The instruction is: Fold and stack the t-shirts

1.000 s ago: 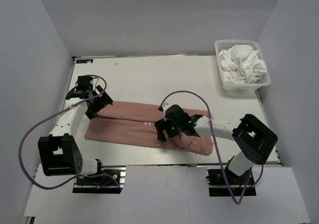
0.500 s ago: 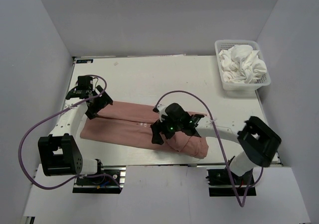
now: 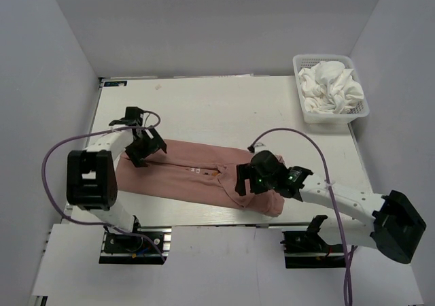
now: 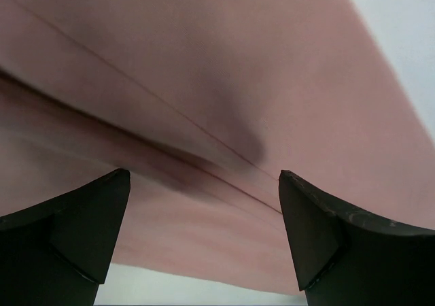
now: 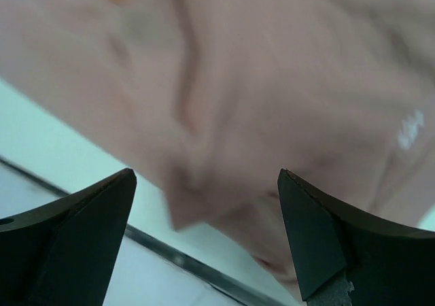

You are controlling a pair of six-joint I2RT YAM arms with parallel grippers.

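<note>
Got a dusty pink cloth t-shirt (image 3: 190, 177) folded lengthwise into a long band, lying slantwise across the near half of the white bench (image 3: 224, 105), left end close to the left edge, right end bunched up near the front edge. Found the left black two-finger gripper (image 3: 153, 151) sitting over the shirt's left end, jaws spread wide, clamped on nothing. From its wrist camera, just pink cloth with a long crease running between the fingers. Same deal for the right black two-finger gripper (image 3: 239, 180): spread wide, holding nothing, hovering over the bunched right end by the front edge, with blurry pink cloth and a strip of bench edge underneath. Also spotted a heap of plain white cloth t-shirts (image 3: 329, 85) crumpled inside a white plastic mesh basket (image 3: 336, 117) at the far right corner, well apart from the pink one.
</note>
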